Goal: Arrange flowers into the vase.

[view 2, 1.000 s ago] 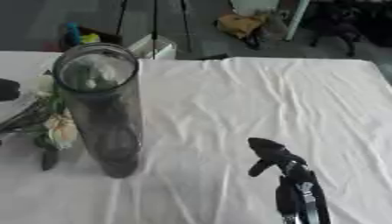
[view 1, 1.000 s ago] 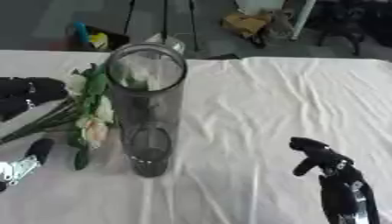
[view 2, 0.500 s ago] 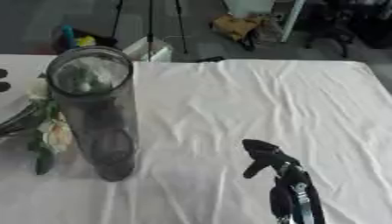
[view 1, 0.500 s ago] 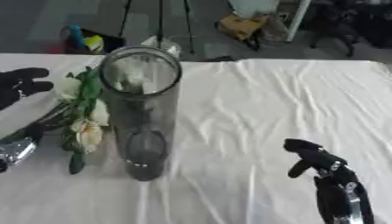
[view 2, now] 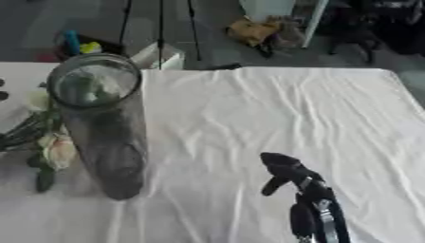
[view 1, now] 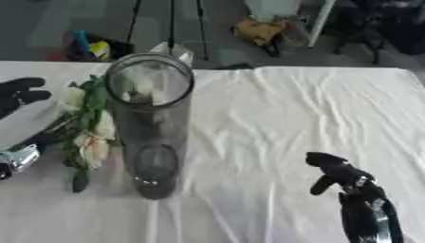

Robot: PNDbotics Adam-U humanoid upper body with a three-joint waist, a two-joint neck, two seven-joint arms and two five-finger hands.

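Observation:
A tall clear glass vase (view 1: 152, 124) stands upright on the white tablecloth, left of centre. Behind it to the left lies a bunch of white and cream flowers (view 1: 89, 124) with green leaves, stems pointing to the lower left. My left hand (view 1: 18, 95) shows at the left edge, black fingers spread, just left of the blooms and holding nothing. The thumb below it crosses the stems. My right hand (view 1: 332, 170) rests near the lower right with its fingers curled downward, far from the vase.
The white cloth (view 1: 299, 109) is wrinkled and covers the whole table. Beyond the far edge stand tripod legs (view 1: 170, 23), a box (view 1: 170, 50) and floor clutter.
The whole picture has shifted left and down, so the camera moved. My left hand has come down beside the flower heads. The right hand has barely moved.

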